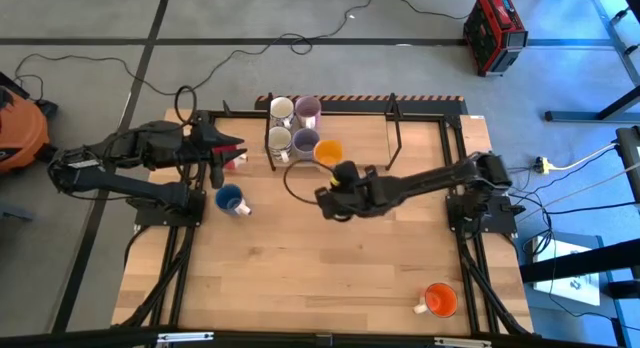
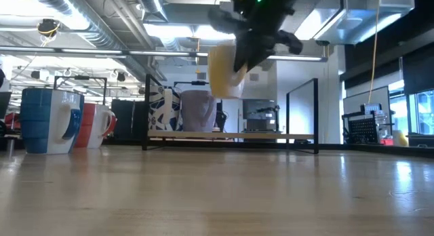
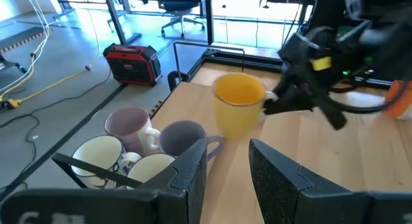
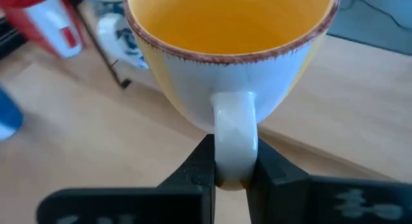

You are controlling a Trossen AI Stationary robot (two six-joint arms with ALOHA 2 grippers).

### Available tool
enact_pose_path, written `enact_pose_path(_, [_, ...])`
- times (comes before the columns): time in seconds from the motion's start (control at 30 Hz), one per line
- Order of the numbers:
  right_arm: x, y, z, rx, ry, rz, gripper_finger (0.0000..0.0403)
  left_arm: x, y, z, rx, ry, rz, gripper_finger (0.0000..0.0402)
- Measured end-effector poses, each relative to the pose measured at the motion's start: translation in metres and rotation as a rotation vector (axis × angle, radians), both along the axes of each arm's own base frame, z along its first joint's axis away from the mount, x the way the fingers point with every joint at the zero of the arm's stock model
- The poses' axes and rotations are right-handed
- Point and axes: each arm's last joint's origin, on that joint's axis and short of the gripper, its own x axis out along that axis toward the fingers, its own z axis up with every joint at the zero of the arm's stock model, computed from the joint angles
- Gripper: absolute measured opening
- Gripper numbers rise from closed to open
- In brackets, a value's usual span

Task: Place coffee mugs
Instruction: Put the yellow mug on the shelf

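1. The right hand (image 4: pixel 233 176) is pinched tight on the white handle of a yellow-orange ceramic mug (image 1: pixel 328 151), holding it up off the wooden worktop (image 1: pixel 320 268), right beside the black wire rack (image 1: pixel 290 138).
2. The left hand (image 3: pixel 228 166) hangs by the rack with its fingers partly apart, gripping nothing.
3. Mug count: two cream (image 1: pixel 281 109) and two lavender (image 1: pixel 307 110) in the rack, one blue (image 1: pixel 231 199), one red (image 2: pixel 91 125), one orange (image 1: pixel 441 299) near the front edge, plus the held one. Eight total.
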Motion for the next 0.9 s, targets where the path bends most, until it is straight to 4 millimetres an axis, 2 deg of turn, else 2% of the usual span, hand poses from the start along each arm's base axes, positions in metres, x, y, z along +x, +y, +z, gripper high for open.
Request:
enact_pose_path(0.17, [0.007,-0.025,0.003,-0.003,-0.018,-0.071,0.003,0.0,0.0,0.0,0.021,0.01,-0.007,0.011])
enact_pose_path(0.33, [-0.001,-0.045,0.011,-0.001,0.0,-0.119,0.003,0.0,0.0,0.0,0.023,0.01,-0.008,0.011])
enact_pose_path(0.53, [-0.002,-0.076,0.011,0.041,0.05,-0.109,0.003,0.0,0.0,0.0,0.022,0.009,-0.008,0.011])
enact_pose_path(0.73, [-0.004,-0.117,0.006,0.087,0.041,-0.138,0.003,0.0,0.0,0.0,0.023,0.009,-0.008,0.011])
enact_pose_path(0.9, [-0.005,-0.143,-0.004,0.113,-0.001,-0.115,0.003,0.0,0.0,0.001,0.026,-0.005,-0.002,0.011])
